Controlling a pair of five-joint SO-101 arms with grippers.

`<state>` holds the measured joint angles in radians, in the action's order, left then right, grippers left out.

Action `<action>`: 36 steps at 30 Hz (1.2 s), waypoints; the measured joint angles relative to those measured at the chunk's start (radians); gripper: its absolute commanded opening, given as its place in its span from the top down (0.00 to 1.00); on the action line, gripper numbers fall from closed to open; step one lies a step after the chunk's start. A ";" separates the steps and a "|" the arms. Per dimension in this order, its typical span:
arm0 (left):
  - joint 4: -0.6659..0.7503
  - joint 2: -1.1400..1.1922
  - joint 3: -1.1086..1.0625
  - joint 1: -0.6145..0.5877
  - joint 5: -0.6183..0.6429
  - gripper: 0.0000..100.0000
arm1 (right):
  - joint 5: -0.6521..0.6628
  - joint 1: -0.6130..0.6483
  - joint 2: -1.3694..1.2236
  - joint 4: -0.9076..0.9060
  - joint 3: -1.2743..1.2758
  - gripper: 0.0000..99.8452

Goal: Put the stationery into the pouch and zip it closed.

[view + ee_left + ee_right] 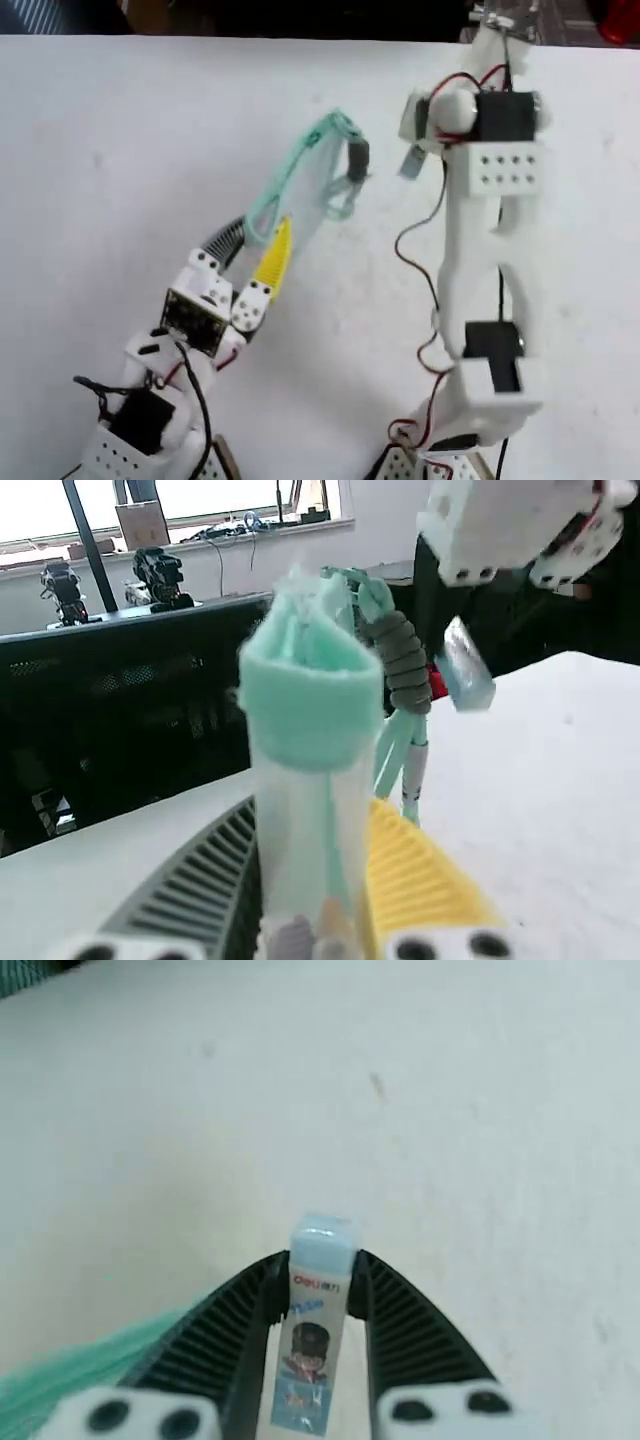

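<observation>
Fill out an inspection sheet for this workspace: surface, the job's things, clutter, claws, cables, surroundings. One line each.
Surface: white table, matte.
Job's things: clear pouch with teal trim, held by one end in the left claw; light-blue eraser held in the right claw, close to the pouch's far end. Whether the pouch is zipped cannot be told.
Clutter: nothing seen.
Claws: left claw shut on the pouch; right claw shut on the eraser.
Cables: red and black wires hang loose beside the right arm; a black cable runs at the left arm's base.
Surroundings: dark furniture and a bright window ledge beyond the table.
</observation>
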<state>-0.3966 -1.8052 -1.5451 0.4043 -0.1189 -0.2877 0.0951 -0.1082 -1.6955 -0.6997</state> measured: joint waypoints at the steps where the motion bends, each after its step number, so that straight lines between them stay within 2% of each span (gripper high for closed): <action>1: -0.014 0.000 0.000 0.000 0.000 0.84 | 0.008 0.000 0.038 0.000 0.000 0.98; 9: -0.124 -0.015 0.002 0.003 -0.002 0.81 | 0.092 0.037 0.285 0.014 0.000 0.98; 13: -0.141 -0.020 0.003 0.003 -0.002 0.80 | 0.153 0.170 0.408 0.034 0.000 0.98; 16: -0.184 -0.020 0.020 0.003 -0.002 0.80 | 0.212 0.327 0.499 0.051 0.000 0.98; 20: -0.224 -0.018 0.029 0.003 -0.002 0.80 | 0.232 0.479 0.594 0.086 0.031 0.98; 25: -0.226 -0.012 0.029 -0.006 -0.002 0.84 | 0.239 0.480 0.661 0.247 0.212 0.98; 36: -0.213 -0.006 0.029 -0.057 0.000 0.84 | 0.311 0.583 0.887 0.686 0.844 0.98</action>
<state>-0.6099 -1.8113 -1.5159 0.3475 -0.1189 0.0238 0.6782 0.7787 -1.0096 0.1442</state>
